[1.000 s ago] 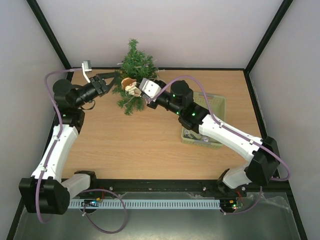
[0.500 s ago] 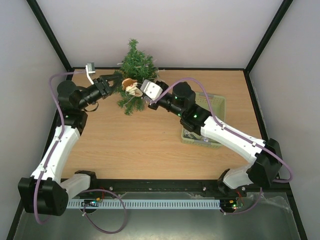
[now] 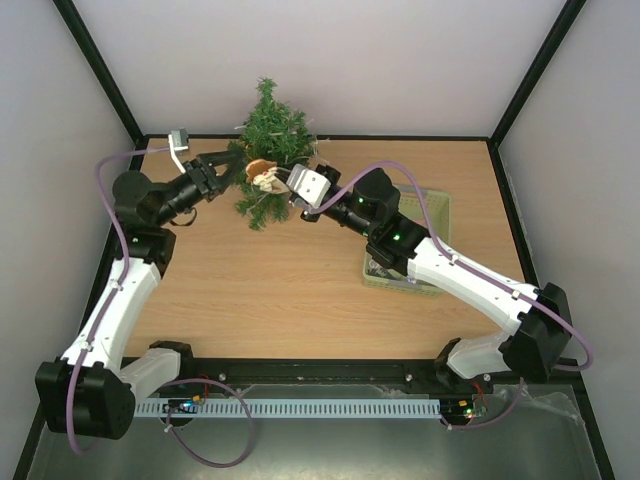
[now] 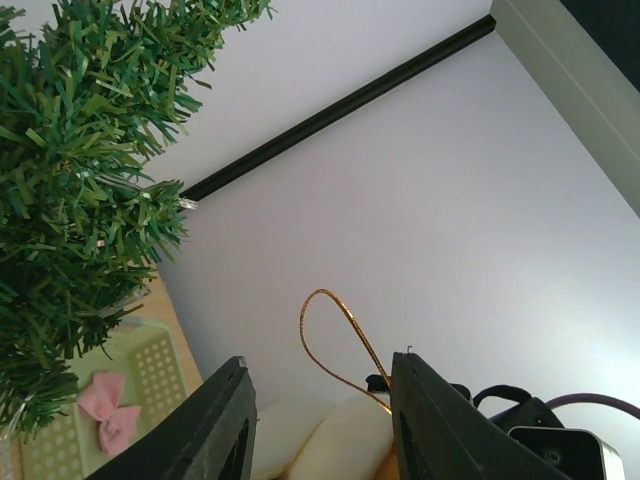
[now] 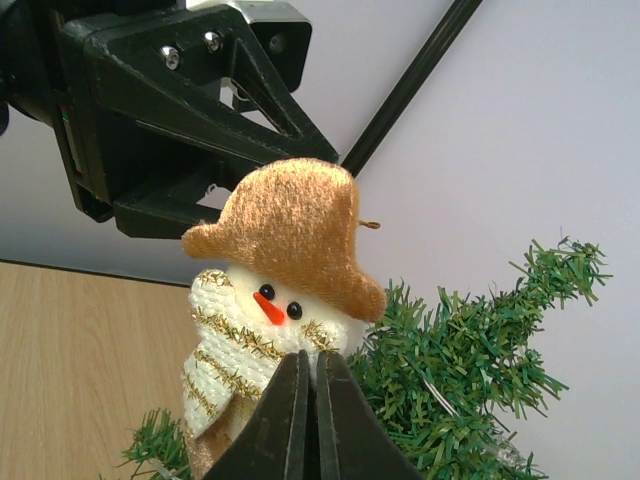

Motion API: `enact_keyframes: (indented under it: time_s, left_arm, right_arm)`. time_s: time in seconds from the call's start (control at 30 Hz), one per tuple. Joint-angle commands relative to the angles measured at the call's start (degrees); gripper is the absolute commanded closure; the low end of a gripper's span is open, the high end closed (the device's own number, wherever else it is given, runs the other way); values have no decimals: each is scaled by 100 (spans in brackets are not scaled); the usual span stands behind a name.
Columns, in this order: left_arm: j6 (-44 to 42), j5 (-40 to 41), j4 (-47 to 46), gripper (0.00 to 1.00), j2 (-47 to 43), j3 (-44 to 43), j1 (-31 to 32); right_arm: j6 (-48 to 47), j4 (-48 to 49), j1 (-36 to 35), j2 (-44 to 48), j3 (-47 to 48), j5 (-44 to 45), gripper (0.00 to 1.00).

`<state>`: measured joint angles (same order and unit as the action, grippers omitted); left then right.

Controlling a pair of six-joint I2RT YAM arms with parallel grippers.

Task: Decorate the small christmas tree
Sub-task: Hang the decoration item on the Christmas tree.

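Observation:
The small christmas tree (image 3: 268, 140) stands at the table's far edge, bushy and dark green; its branches (image 4: 70, 180) (image 5: 470, 390) show in both wrist views. A plush snowman ornament (image 3: 262, 172) (image 5: 280, 290) with a tan hat and a gold-striped scarf hangs in front of the tree. My right gripper (image 3: 284, 182) (image 5: 312, 358) is shut on it just under the face. The ornament's gold hanging loop (image 4: 335, 340) stands up between the fingers of my left gripper (image 3: 232, 165) (image 4: 320, 362), which is open and reaches in from the left. The loop lies close to the right-hand finger.
A pale green basket (image 3: 440, 212) sits right of the tree under my right arm, with a pink bow (image 4: 105, 405) inside it. The black frame posts and white walls close in right behind the tree.
My left gripper has moved slightly to the right and a little back, beside the snowman's hat. The right arm has shifted slightly right, still holding the snowman.

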<state>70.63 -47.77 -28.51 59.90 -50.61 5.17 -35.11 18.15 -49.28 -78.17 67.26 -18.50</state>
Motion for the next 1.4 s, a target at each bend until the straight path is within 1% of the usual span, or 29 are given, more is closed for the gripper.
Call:
enact_keyframes:
  time_s: [0.0, 0.07, 0.17, 0.2, 0.27, 0.33, 0.37, 0.43, 0.53, 0.7, 0.77, 0.83, 1.0, 1.13, 1.23, 1.37]
  left_arm:
    - [263, -171, -615, 61, 119, 34, 69]
    - [379, -203, -819, 62, 159, 59, 108]
    - [455, -215, -965, 66, 195, 84, 133]
    - [507, -215, -1058, 69, 204, 105, 133]
    - [620, -215, -1280, 80, 214, 150, 133]
    - [633, -224, -1407, 96, 238, 150, 133]
    - [579, -220, -1406, 97, 249, 135, 126]
    - [373, -152, -1279, 98, 265, 75, 108]
    - [-237, 25, -763, 98, 325, -130, 85]
    - [-1168, 172, 68, 98, 587, -578, 43]
    - [-1402, 218, 254, 98, 707, -709, 1]
    - [-1629, 273, 453, 98, 792, -848, -32]
    - [-2482, 416, 1364, 98, 1006, -1218, -95]
    - [-2733, 453, 1596, 98, 1060, -1257, -240]
    - [-2938, 488, 1829, 98, 1180, -1397, -287]
    - [-3031, 296, 1809, 98, 1382, -1524, -306]
  right_arm:
    - [56, 334, -54, 115, -39, -179, 98]
    - [62, 332, -55, 98, -34, -196, 98]
    - [75, 329, -63, 82, -21, -204, 98]
    - [75, 323, -64, 83, -19, -206, 98]
    - [75, 310, -71, 66, -13, -191, 98]
    - [87, 278, -66, 55, -22, -139, 98]
    - [109, 243, -68, 50, -22, -79, 98]
    - [260, 74, -72, -4, 34, 181, 98]
    - [620, -228, -73, -111, 110, 555, 98]
    - [1438, -722, -67, -271, 443, 645, 98]
    - [1598, -896, -65, -334, 545, 783, 98]
    - [1730, -902, -72, -389, 583, 907, 98]
    - [2326, -903, -81, -750, 862, 850, 98]
    - [2630, -982, -81, -1007, 1112, 946, 98]
    - [2678, -1143, -82, -1183, 1329, 1011, 98]
    - [2695, -1352, -96, -1341, 1541, 1163, 98]
